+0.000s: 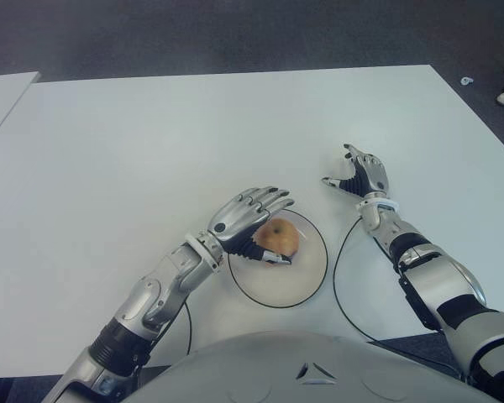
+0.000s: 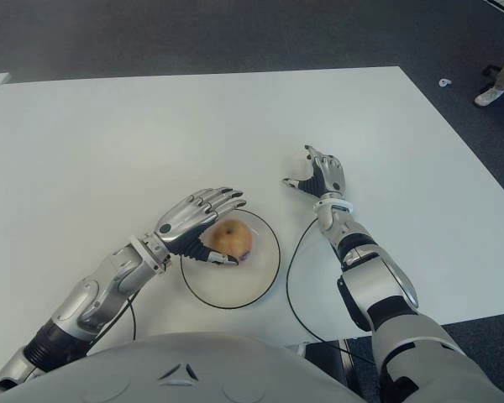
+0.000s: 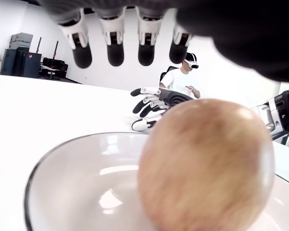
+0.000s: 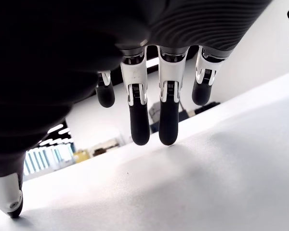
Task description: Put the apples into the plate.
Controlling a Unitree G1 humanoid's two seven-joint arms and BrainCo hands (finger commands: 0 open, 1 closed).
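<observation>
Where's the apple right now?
In the eye views the apple sits inside the plate, toward its far rim, under the spread fingers of the left robot hand; the right robot hand shows farther right.

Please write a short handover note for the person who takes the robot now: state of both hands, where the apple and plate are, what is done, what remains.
Left hand: over the plate, fingers extended above the apple, thumb beside it; whether it touches the apple cannot be told.
Right hand: open, holds nothing, over the bare table to the right of the plate.
Apple: inside the plate, slightly toward its far rim.
Done: the one apple in view is in the plate.
Left: lift the left hand away. No other apple shows in any view.
</observation>
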